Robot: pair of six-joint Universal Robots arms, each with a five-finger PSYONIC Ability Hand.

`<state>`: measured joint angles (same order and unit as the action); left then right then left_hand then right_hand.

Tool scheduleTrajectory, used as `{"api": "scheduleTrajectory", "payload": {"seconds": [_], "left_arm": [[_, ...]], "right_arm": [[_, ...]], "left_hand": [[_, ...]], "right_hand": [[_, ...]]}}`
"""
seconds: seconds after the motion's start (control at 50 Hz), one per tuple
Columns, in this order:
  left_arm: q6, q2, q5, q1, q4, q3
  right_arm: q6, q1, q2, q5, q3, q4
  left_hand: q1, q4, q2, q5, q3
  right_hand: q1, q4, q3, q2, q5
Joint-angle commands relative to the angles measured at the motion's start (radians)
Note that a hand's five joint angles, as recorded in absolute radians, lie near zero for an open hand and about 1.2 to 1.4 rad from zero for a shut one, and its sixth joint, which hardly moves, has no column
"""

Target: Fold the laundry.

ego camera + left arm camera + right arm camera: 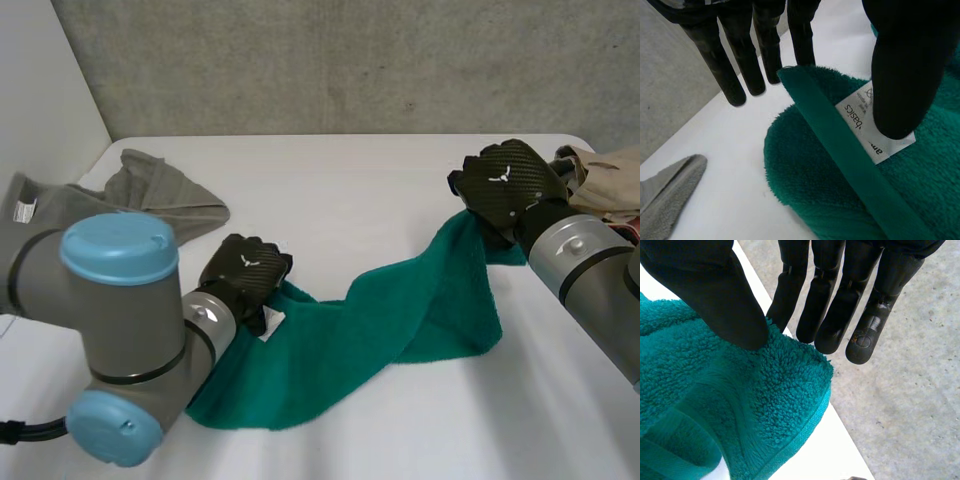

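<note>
Fluffy green towel (pixel 400 320), stretched long across the white table (pixel 350 190) — one end pinched by the left hand (pixel 245 272), a corner pinched by the right hand (pixel 505 185). Grey cloth (pixel 165 190) nearby; grey wall (pixel 350 60) behind.

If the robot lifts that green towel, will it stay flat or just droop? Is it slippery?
Probably floppy: the green towel sags and twists between the left hand and the right hand. Likely not slippery: its looped pile looks grippy where the right hand pinches a corner. Seemingly light, since that pinch holds one end up.
</note>
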<state>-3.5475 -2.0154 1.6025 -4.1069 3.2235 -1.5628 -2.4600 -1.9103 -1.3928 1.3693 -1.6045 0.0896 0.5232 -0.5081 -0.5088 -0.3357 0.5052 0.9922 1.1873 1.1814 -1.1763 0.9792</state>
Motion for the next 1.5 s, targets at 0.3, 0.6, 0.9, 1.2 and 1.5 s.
{"api": "scheduleTrajectory", "payload": {"seconds": [0.3, 0.6, 0.9, 1.2, 1.5], "left_arm": [[-0.014, -0.178, 0.062, 0.007, -0.001, 0.193], [-0.277, -0.281, 0.059, -0.095, 0.323, 0.682], [-0.162, -0.181, 0.05, -0.162, 0.684, 0.689], [-0.137, 0.03, -0.157, -0.126, 0.677, 0.17], [-0.016, 0.42, -0.254, -0.052, 0.639, -0.126]], "right_arm": [[0.09, 0.004, 0.138, 0.007, 0.053, 0.001], [0.11, 0.0, 0.377, 0.093, 0.497, 0.313], [0.105, 0.002, 0.344, 0.142, 0.584, 0.74], [-0.094, 0.01, 0.339, 0.071, 0.342, 0.323], [-0.343, 0.057, 0.466, -0.338, 0.527, 0.036]], "left_hand": [[0.873, -0.888, -0.887, -0.886, 0.891], [0.873, -0.888, -0.887, -0.886, 0.891], [0.873, -0.888, -0.887, -0.886, 0.891], [0.873, -0.888, -0.887, -0.886, 0.891], [0.873, -0.888, -0.887, -0.886, 0.891]], "right_hand": [[0.404, 0.209, 0.215, -0.22, 0.243], [0.404, 0.209, 0.215, -0.22, 0.243], [0.404, 0.209, 0.215, -0.22, 0.243], [-0.703, -0.898, -0.892, 0.887, -0.865], [-0.818, -1.013, -1.007, 1.002, -0.979]]}}
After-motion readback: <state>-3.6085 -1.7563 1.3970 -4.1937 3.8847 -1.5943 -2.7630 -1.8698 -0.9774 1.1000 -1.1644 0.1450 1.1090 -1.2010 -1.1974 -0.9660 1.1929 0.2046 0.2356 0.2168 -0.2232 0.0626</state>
